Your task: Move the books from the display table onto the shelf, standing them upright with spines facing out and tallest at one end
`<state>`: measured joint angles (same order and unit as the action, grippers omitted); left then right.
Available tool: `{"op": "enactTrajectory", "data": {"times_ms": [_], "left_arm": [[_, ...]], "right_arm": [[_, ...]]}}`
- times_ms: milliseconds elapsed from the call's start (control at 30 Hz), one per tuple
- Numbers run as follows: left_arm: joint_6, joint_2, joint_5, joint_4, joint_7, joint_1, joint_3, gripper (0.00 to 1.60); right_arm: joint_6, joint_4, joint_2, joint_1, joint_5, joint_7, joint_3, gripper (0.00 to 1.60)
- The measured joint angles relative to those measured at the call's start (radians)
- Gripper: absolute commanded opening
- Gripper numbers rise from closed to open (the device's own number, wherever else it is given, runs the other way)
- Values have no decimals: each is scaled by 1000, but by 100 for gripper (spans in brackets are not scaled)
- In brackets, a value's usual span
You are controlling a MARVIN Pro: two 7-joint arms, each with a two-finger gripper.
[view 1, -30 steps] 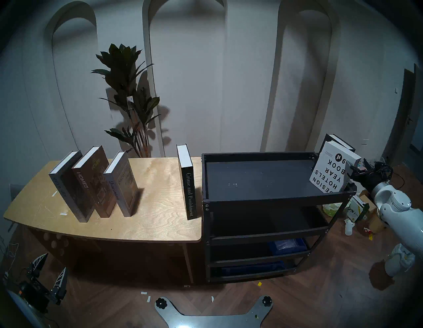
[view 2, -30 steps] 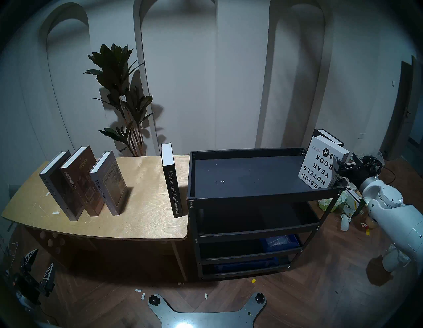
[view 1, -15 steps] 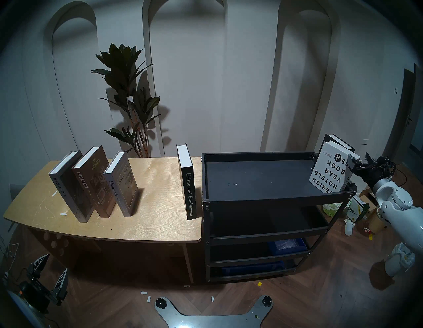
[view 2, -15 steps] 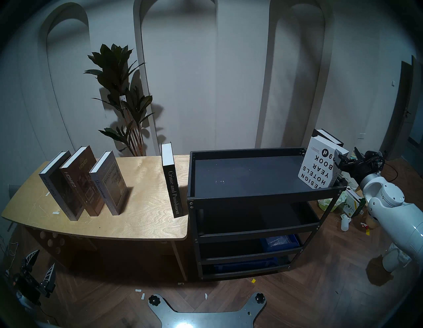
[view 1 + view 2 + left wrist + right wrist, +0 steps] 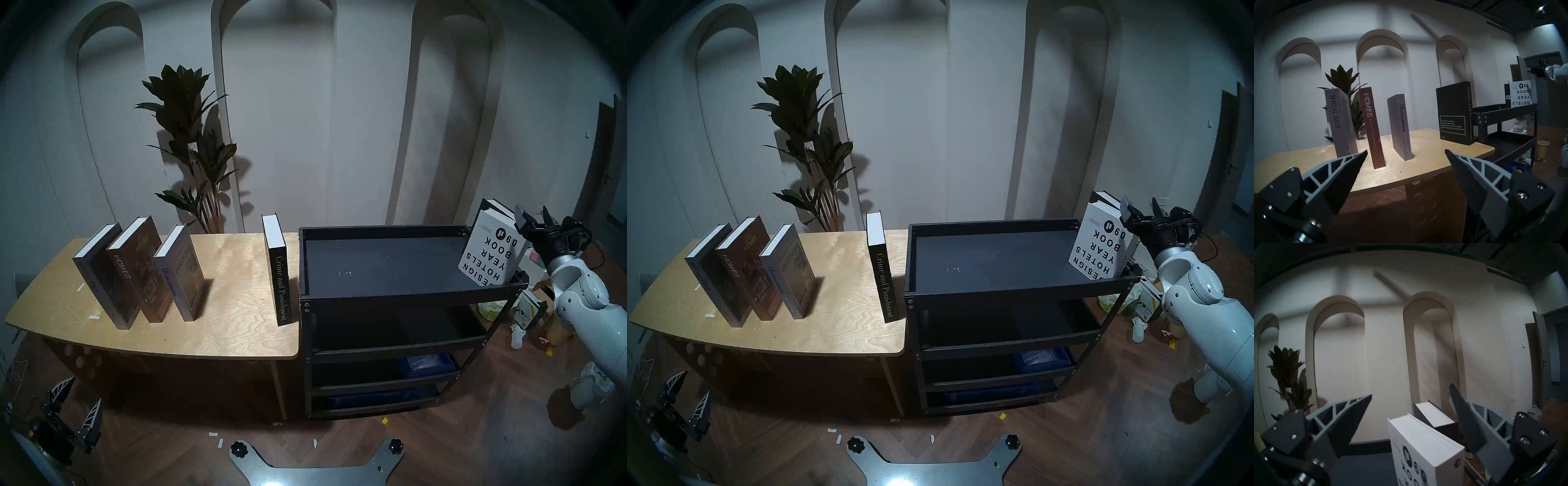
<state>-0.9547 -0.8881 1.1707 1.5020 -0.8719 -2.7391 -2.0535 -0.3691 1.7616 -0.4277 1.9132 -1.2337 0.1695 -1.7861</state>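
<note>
Arched white niches back the display table (image 5: 237,339), where four books stand upright — Special Issue (image 5: 101,281), Homes (image 5: 135,271), Discontent (image 5: 183,271), then Crime and Punishment (image 5: 280,271) at its right end. Well short of them, the left gripper (image 5: 76,400) gapes empty. On the shelf (image 5: 390,295), Design Hotels Yearbook 09 (image 5: 488,251) leans just below the right gripper (image 5: 532,217), fingers spread, empty. Only the left wrist view shows the black book's (image 5: 1507,96) "CE" spine behind it.

Both arms raised forward, left gripper (image 5: 1406,152) and right gripper (image 5: 1410,390) spread wide
</note>
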Motion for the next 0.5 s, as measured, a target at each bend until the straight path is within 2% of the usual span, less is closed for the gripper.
{"op": "enactTrajectory", "data": {"times_ms": [200,500], "left_arm": [[0,2,-8,2,1,-2,1,160],[0,3,-24,5,4,-4,1,160]], "right_arm": [[-44,93,-39,-31,0,43,66,160],[-48,221,-98,-104,-11,104,214,160]]}}
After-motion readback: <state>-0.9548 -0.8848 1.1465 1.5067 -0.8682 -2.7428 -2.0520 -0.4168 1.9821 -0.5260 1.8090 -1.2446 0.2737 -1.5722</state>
